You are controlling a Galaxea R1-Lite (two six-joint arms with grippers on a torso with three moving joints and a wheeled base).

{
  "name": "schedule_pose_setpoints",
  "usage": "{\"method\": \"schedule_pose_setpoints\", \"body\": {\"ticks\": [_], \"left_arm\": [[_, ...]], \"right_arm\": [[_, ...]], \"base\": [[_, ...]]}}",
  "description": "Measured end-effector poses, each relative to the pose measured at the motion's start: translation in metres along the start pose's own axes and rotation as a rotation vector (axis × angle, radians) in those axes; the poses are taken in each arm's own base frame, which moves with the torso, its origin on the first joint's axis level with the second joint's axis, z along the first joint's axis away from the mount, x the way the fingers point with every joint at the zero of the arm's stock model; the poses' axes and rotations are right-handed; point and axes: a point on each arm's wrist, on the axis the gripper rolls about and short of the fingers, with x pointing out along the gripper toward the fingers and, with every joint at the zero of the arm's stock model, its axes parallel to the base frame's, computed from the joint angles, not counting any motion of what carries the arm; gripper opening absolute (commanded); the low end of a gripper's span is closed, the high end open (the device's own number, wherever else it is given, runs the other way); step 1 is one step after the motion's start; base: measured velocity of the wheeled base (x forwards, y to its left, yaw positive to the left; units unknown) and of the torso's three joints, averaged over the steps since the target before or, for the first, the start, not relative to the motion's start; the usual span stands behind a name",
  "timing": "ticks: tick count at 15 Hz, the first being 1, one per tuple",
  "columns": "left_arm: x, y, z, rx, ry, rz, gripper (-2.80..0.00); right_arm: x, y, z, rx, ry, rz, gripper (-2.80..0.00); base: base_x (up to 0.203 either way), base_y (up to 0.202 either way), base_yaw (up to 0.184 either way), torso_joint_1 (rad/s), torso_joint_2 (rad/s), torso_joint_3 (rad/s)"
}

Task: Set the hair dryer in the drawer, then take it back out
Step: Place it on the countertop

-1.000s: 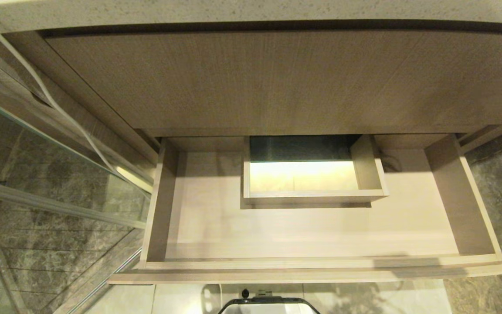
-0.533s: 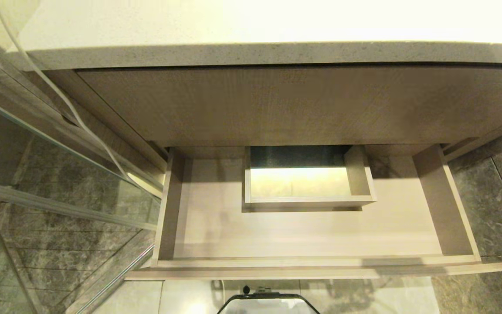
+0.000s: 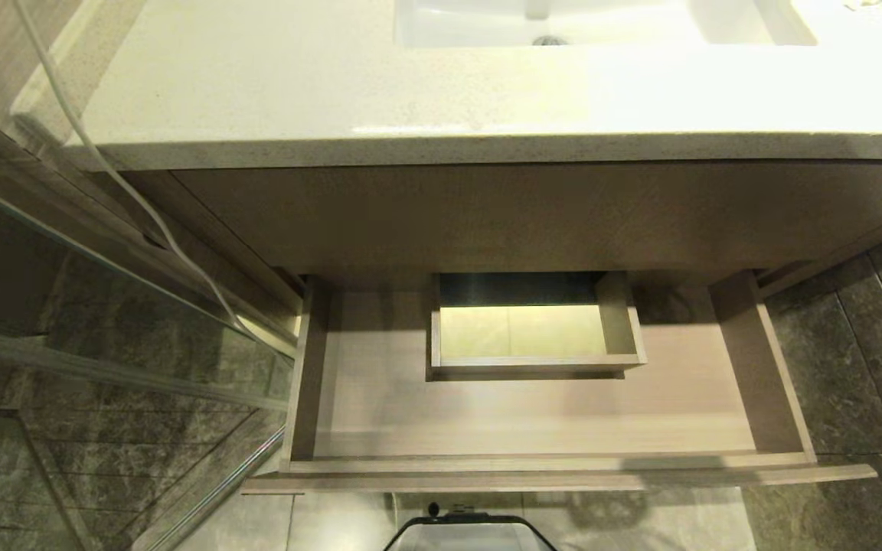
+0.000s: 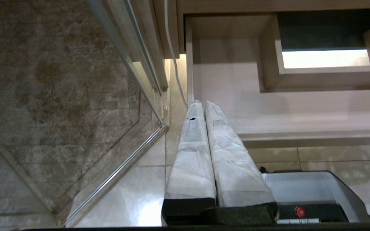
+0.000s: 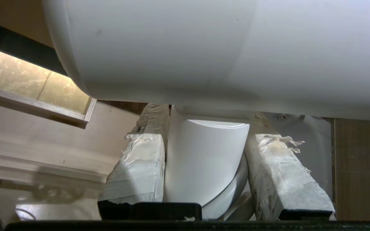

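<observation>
one hair dryer, one open drawer.

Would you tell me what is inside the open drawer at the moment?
The drawer holds nothing loose: only its bare floor and the boxed notch at the back. Its rear strip is hidden beneath the cabinet front. The hair dryer is outside it, clamped in the right gripper.

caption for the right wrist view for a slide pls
Right hand shut on the white hair dryer by its handle, above the open, empty wood-grain drawer.
</observation>
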Motion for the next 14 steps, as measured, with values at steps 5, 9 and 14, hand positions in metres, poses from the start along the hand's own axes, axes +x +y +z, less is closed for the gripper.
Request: {"method": "schedule_pose_setpoints", "body": {"ticks": [5, 9, 14], "left_arm": [[0.000, 0.000, 0.000, 0.000, 0.000, 0.000, -2.80], [0.000, 0.000, 0.000, 0.000, 0.000, 0.000, -2.80], [0.000, 0.000, 0.000, 0.000, 0.000, 0.000, -2.80]], "right_arm": [[0.005, -0.006, 0.006, -0.001, -0.020, 0.008, -2.80], [0.016, -0.014, 0.014, 0.003, -0.028, 0.030, -2.80], [0.040, -0.026, 0.028, 0.005, -0.038, 0.060, -2.80]], "base": [[0.000, 0.000, 0.000, 0.326, -0.06, 0.254], [0.000, 0.000, 0.000, 0.353, -0.10, 0.243], [0.000, 0.000, 0.000, 0.366, -0.16, 0.206]]}}
